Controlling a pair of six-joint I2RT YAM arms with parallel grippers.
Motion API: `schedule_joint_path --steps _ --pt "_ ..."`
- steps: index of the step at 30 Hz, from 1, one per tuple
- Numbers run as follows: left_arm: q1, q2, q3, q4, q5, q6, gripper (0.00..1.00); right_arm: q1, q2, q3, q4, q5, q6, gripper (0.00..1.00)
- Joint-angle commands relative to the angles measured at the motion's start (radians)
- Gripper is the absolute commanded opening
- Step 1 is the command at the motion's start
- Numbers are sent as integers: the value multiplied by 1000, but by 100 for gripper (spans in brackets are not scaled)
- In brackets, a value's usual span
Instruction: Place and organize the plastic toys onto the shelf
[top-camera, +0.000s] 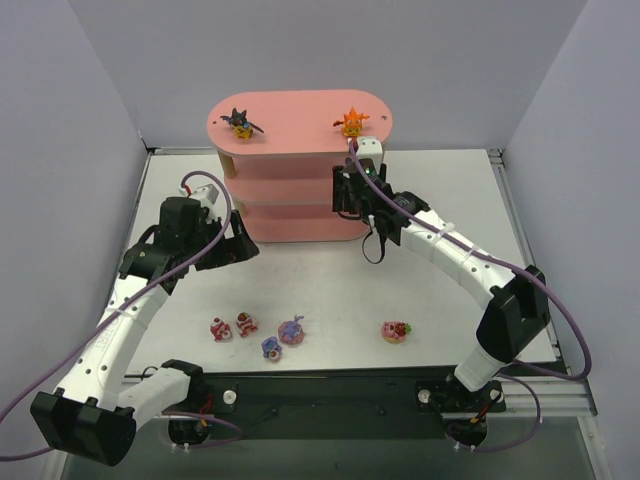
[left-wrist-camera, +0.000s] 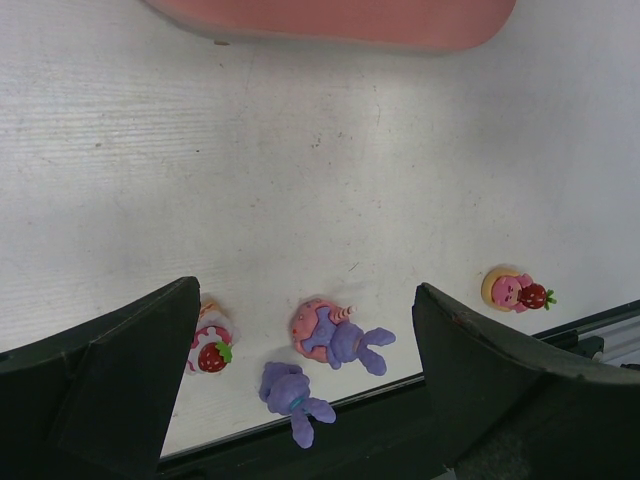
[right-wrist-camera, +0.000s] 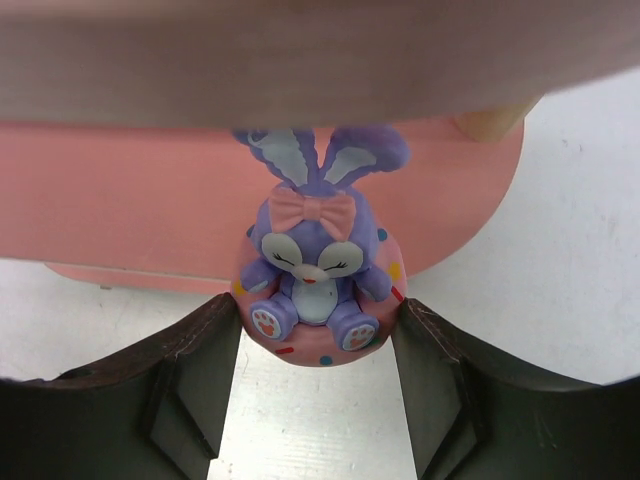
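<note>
Holding one bunny figurine (right-wrist-camera: 318, 250), the right gripper (right-wrist-camera: 318, 312) stands at the right end of the shelf (top-camera: 300, 120), level with its middle boards. Its jaws are partly closed, pinching the pink base from either side. I judge the piece to be light, stiff moulded plastic with a glossy skin, so it may slide in the pads. The round base is the right place to hold it, since the thin upright ears offer poor purchase.

The bunny is lilac, with white inner ears, closed lashes, a pink bow and pawed feet. It sits on a pink disc dotted with coloured sprinkles. A blurred board passes overhead and a lower board lies behind. I cannot tell whether the base rests on anything.

The left gripper (left-wrist-camera: 305, 290) hangs above the table (top-camera: 450, 200) with its jaws spread wide and holds nothing. Below it lie two more bunnies (top-camera: 283, 337), two red-and-white figures (top-camera: 233, 326) to their left and a third red-and-white figure (top-camera: 396, 331) well apart to their right. The bat-like figure (top-camera: 241, 123) and the orange figure (top-camera: 351, 122) stand on the top board.
</note>
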Motion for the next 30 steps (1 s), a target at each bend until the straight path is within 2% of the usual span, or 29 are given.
schedule_joint_path --steps 1,19,30 --pt "8 -16 1 28 8 -7 97 -8 0 -12 115 64 -27 0" --pt "8 -19 -14 22 7 -4 97 -6 33 -81 274 92 -38 5" --pt "8 -17 -14 17 2 2 97 -6 60 -76 296 95 -35 14"
